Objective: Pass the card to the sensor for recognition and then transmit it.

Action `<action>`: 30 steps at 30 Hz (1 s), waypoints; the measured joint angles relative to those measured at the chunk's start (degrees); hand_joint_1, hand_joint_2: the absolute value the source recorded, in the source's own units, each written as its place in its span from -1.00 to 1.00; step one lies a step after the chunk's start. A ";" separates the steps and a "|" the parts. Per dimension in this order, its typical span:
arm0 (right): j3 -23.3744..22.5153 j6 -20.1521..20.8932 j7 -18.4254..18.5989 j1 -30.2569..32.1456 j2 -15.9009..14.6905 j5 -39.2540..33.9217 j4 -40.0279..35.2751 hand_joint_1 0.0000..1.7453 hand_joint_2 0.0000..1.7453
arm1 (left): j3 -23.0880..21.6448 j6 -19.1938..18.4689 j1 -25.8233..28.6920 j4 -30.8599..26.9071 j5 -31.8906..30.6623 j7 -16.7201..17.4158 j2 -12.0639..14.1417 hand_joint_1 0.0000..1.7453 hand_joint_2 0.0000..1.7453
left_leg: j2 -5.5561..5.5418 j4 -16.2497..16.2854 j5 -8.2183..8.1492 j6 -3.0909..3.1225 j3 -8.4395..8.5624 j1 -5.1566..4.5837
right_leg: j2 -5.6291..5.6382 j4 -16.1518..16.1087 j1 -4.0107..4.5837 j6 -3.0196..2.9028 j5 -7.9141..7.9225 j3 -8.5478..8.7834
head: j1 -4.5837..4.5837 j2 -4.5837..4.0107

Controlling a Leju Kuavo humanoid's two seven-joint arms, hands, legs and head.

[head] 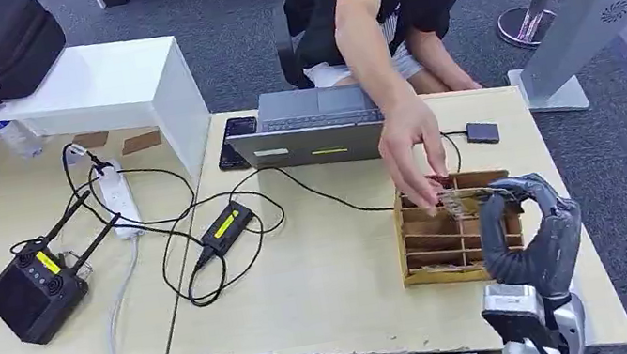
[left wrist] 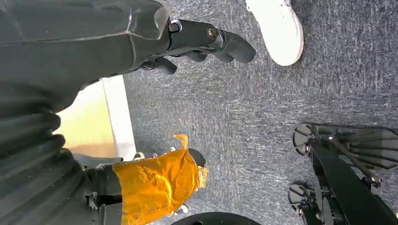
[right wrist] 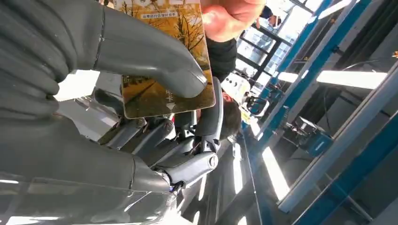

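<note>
Here, card (right wrist: 164, 61) between right hand's (right wrist: 155, 117) thumb and fingers.

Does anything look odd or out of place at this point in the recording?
Yes: orange tape is wrapped raggedly round part of the left hand, like a makeshift fix. A person's hand also touches the card while the right hand grips it.

The card (right wrist: 164, 70) is showing a glossy printed face; the right hand (right wrist: 155, 108) is looking like smooth matt grey plastic; the table (head: 325, 270) is showing pale wood; the organiser (head: 443, 237) is looking like brown cardboard.
</note>
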 joint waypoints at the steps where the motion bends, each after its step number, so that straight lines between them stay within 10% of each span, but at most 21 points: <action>1: 0.00 0.00 -0.02 0.07 0.00 0.38 0.00 1.00 1.00 | 0.00 0.02 0.00 0.00 0.07 0.00 0.00 -1.00 1.00 | 0.00 0.00 0.00 0.00 0.00 0.00 | 0.00 0.00 0.00 0.00 0.00 0.00 | 0.00 0.00; 10: -6.12 -0.07 -0.92 5.49 0.02 2.43 -5.42 1.00 1.00 | 0.02 0.20 0.07 0.00 1.55 -0.02 0.00 -1.00 1.00 | 0.00 0.00 -0.05 -0.05 -0.01 -0.01 | -0.01 -0.01 -0.01 0.00 -0.02 -0.03 | 0.00 0.00; 20: -13.14 7.09 25.86 13.67 -9.71 12.14 -5.92 1.00 1.00 | 0.98 1.22 0.41 0.00 4.35 -0.04 0.00 -1.00 1.00 | -0.02 0.01 -0.07 -0.02 -0.03 -0.05 | -0.02 -0.05 -0.04 0.03 -0.04 -0.01 | 0.00 0.00; 30: -16.17 13.88 34.21 15.87 -14.21 17.12 -2.23 1.00 1.00 | 1.79 1.62 0.46 0.00 4.61 -0.20 -0.02 -1.00 1.00 | -0.01 0.00 -0.07 -0.03 -0.01 -0.01 | -0.01 -0.05 0.00 0.02 -0.04 -0.02 | 0.00 0.00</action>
